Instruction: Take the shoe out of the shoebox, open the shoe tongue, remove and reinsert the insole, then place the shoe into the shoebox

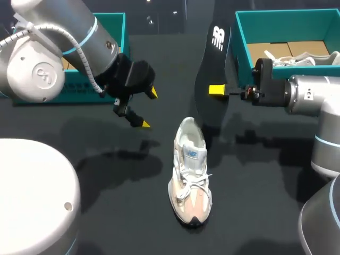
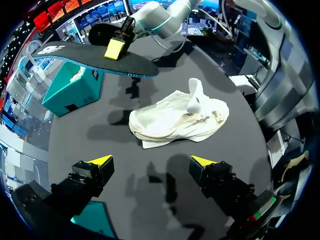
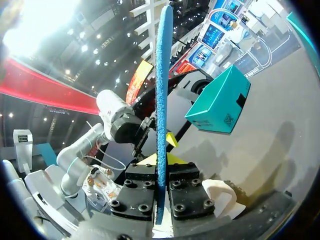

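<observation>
At the middle of the table (image 1: 133, 212) the shoe (image 1: 190, 178) rests out of its box, toe toward me, laces (image 1: 188, 187) loose and tongue (image 1: 192, 154) raised. My right gripper (image 1: 218, 90) is clamped on the insole (image 1: 208, 69), holding it on edge in the air near the heel. My left gripper (image 1: 147, 108) hangs wide and empty, off to the shoe's left.

With the insole out, I judge reinsertion is next. I would tip it flat, lead with the toe end, and slide rather than push, since this thin foam will likely buckle. My left gripper should steady the heel or pin the tongue back, because a light shoe may skid on the smooth dark top.

The insole is a slim curved blade, black on 1 face, blue and fuzzy on the other. The shoe is cream mesh with soft panels. A rigid teal shoebox (image 1: 287, 13) stands behind my right arm.
</observation>
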